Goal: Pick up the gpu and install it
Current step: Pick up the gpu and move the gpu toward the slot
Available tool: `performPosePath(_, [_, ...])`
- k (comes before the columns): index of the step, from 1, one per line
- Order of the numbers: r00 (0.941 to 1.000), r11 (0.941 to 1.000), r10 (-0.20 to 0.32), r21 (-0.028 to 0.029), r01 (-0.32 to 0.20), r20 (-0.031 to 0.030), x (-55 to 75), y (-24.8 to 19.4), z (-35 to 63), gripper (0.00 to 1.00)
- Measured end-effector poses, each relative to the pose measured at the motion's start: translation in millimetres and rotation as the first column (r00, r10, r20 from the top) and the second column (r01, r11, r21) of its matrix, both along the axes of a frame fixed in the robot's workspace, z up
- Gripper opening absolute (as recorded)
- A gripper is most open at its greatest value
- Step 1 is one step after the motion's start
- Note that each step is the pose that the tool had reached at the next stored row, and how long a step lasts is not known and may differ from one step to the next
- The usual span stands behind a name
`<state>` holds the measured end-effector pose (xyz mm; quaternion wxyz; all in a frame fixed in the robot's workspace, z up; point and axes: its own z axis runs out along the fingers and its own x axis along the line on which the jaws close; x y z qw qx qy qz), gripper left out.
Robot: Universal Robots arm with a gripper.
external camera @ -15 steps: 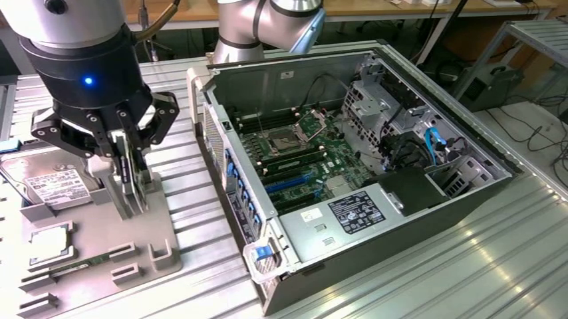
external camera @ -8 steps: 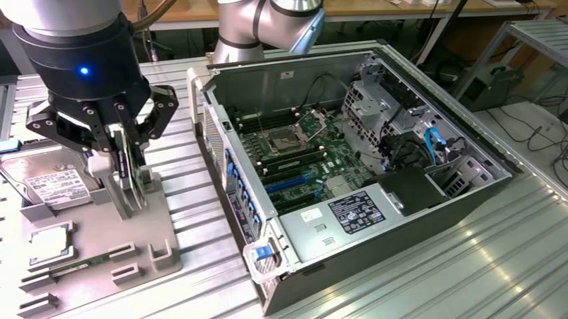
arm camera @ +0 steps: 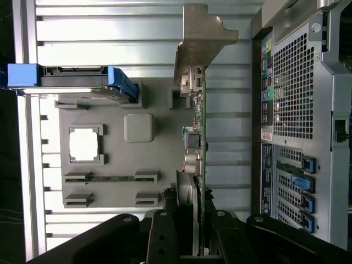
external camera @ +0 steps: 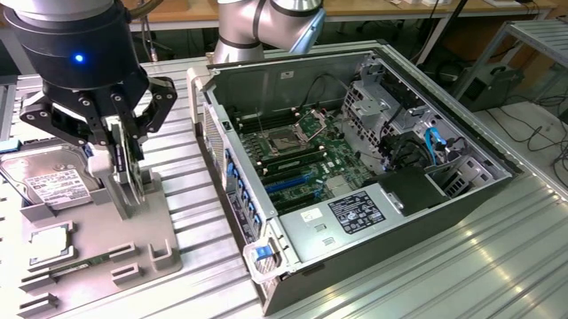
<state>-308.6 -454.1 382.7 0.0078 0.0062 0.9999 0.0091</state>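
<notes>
Black gripper clamped on the gpu, a thin green circuit card with silver bracket, edge-on above grey holder tray, 9 o'clock of open tower case. Risk: narrow edge grip, so the card could twist or snag its slot.

exterior: high, oblique, wide | wrist: downward, close | shared: tray

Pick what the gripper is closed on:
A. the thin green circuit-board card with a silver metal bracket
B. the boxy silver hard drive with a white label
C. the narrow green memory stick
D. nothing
A: the gripper clamps the thin green circuit-board card with a silver metal bracket, which stands on edge over the grey holder tray.
</notes>
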Motion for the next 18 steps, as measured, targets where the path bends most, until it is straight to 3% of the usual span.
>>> performPosePath(18, [1.0, 1.0, 0.0, -0.0001, 0.0, 0.0, 0.0, -0.2, 18.8, 0.28])
